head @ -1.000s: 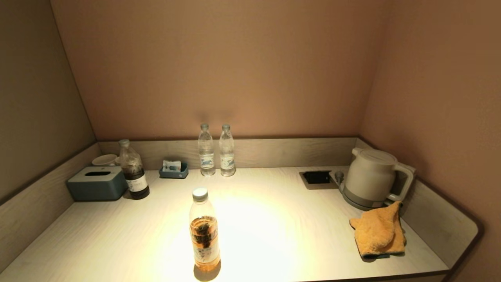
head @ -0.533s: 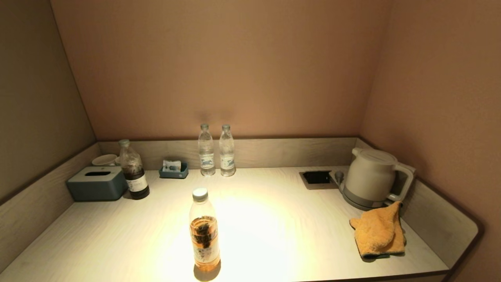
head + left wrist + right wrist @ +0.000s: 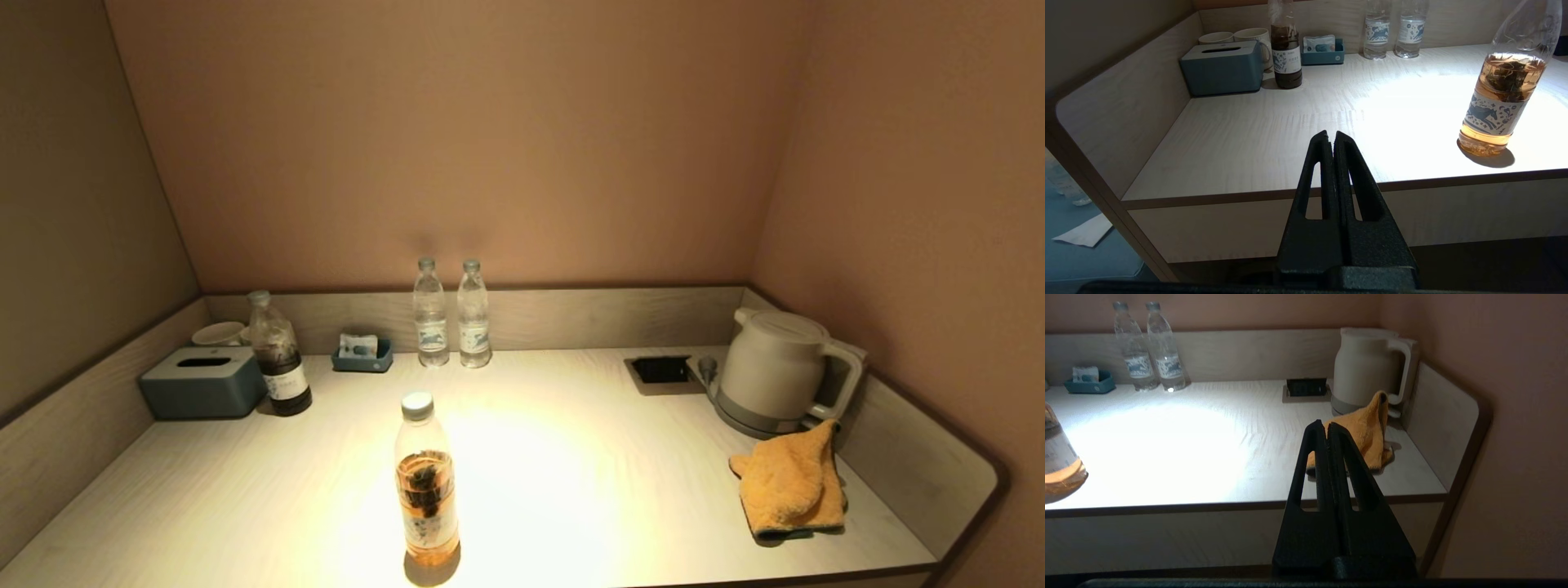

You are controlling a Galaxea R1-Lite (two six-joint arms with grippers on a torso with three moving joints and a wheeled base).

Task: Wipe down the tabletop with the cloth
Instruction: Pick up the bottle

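An orange cloth [image 3: 788, 480] lies crumpled on the light wooden tabletop [image 3: 571, 457] at the right, just in front of the kettle; it also shows in the right wrist view [image 3: 1367, 430]. Neither arm shows in the head view. My right gripper [image 3: 1327, 426] is shut and empty, held off the table's front edge, short of the cloth. My left gripper [image 3: 1330, 135] is shut and empty, held off the front edge at the left side.
A tea bottle [image 3: 426, 482] stands near the front middle. A white kettle [image 3: 771, 367], a socket recess [image 3: 660, 370], two water bottles [image 3: 451, 314], a small blue tray [image 3: 362, 355], a dark bottle [image 3: 279, 355], a tissue box [image 3: 202, 381] and cups [image 3: 219, 333] line the back. Low walls edge the table.
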